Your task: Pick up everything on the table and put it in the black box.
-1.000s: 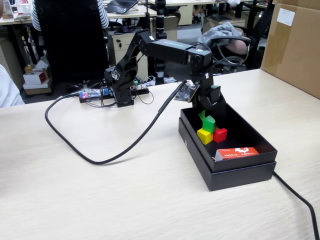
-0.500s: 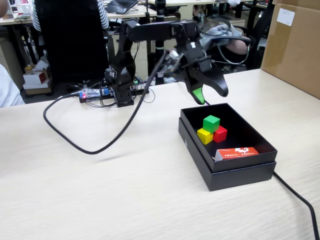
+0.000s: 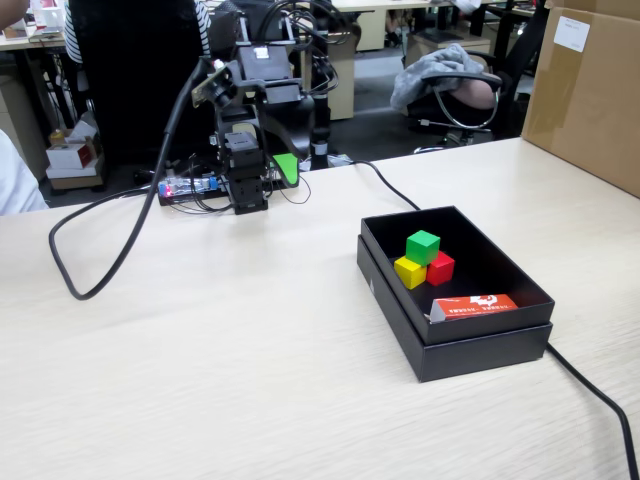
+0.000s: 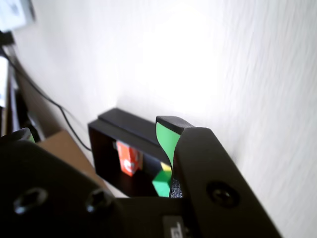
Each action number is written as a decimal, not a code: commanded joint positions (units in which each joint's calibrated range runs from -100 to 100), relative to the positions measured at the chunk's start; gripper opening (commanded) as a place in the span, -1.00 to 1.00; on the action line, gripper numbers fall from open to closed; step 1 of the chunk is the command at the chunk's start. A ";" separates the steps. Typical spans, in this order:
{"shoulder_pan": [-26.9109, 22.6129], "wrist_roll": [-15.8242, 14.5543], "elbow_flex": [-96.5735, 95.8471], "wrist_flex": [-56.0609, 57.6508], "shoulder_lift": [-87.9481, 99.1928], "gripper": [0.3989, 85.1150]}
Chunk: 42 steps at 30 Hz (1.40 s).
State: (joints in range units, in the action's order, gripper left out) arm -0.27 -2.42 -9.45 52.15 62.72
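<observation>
- Right now the arm (image 3: 245,130) is folded up over its base at the far left of the table (image 3: 250,380) in the fixed view, well apart from the black box (image 3: 455,330).
- Its gripper (image 3: 283,170) hangs low beside the base, with one green-lined fingertip (image 3: 288,168) showing; in the wrist view the gripper (image 4: 99,134) shows a green-lined jaw at the centre and the tip of a second jaw at the left edge, with a wide gap between them, so the jaws stand apart and hold nothing.
- All three cubes sit inside the black box, clustered toward its far left part and touching one another: the yellow cube (image 3: 409,271) on the left, the red cube (image 3: 440,267) on the right, and the green cube (image 3: 423,246) resting on top of them.
- An orange-red printed carton (image 3: 473,305) lies flat in the near part of the box, apart from the cubes.
- From the wrist view the box (image 4: 124,128) appears with the carton (image 4: 129,157) and green cube (image 4: 162,182) visible inside.
- A black cable (image 3: 110,250) loops across the table at the left, and a brown cardboard carton (image 3: 585,90) stands at the far right.
</observation>
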 commanded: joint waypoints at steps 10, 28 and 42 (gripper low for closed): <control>1.42 0.49 -25.19 -17.29 22.94 0.22; 1.61 0.49 -52.20 -37.51 35.79 0.22; 2.39 3.42 -75.14 -58.84 37.28 0.22</control>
State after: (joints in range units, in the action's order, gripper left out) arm 2.03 -0.27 -83.48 2.44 98.45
